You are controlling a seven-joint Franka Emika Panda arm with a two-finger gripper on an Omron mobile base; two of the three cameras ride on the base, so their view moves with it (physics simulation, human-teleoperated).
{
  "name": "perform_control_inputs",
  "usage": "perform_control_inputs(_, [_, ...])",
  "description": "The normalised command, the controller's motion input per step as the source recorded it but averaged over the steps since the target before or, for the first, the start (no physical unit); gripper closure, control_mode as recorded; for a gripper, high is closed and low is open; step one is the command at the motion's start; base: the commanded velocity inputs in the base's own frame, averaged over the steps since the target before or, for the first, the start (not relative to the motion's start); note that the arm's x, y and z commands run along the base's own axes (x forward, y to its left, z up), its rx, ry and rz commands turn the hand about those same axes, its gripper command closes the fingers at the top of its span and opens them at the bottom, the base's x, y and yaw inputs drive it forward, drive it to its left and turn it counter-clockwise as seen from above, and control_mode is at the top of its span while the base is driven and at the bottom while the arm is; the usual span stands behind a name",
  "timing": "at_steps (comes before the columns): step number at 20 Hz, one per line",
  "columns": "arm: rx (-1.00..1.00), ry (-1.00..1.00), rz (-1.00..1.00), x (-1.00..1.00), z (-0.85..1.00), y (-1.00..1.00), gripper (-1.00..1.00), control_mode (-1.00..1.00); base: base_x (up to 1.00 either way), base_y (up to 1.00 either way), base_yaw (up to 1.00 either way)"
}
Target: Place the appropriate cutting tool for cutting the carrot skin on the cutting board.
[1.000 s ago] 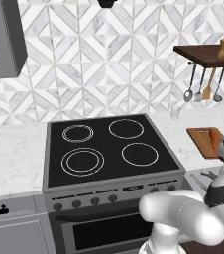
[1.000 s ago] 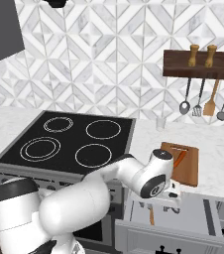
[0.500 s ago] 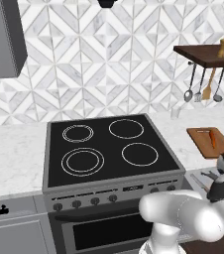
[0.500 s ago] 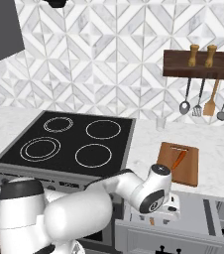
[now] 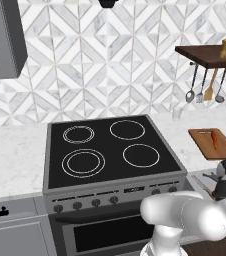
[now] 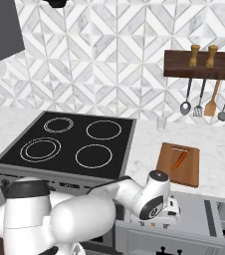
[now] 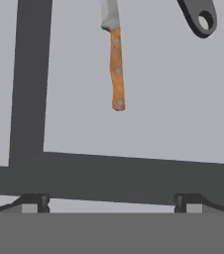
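End effector (image 7: 112, 202), finger tips spread wide and empty, lowered over the open drawer (image 6: 194, 219) — deeper than a second ago, when it hung level with the desk (image 6: 219, 149) edge. In the drawer: one wooden-handled knife (image 7: 115, 54) and one dark-grey handle with a hole (image 7: 199, 17), possibly the cutting tool. One carrot (image 6: 179, 160) lies on one cutting board (image 6: 179, 165) — both unmoved.

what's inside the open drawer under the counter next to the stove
In the hand view, the light grey drawer holds a knife with a brown wooden handle and the end of a dark grey tool with a hole. The knife's blade tip and the rest of that tool are cut off.
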Motion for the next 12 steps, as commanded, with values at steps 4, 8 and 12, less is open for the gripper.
perform_control_inputs(4, [-0.03, 0.00, 0.09, 0.00, -0.15, 0.00, -1.00, -1.00, 0.00, 0.00, 0.00])
perform_control_inputs(8, [0.00, 0.00, 0.09, 0.00, -0.01, 0.00, -1.00, -1.00, 0.00, 0.00, 0.00])
perform_control_inputs(12, [0.00, 0.00, 0.08, 0.00, -0.05, 0.00, -1.00, -1.00, 0.00, 0.00, 0.00])
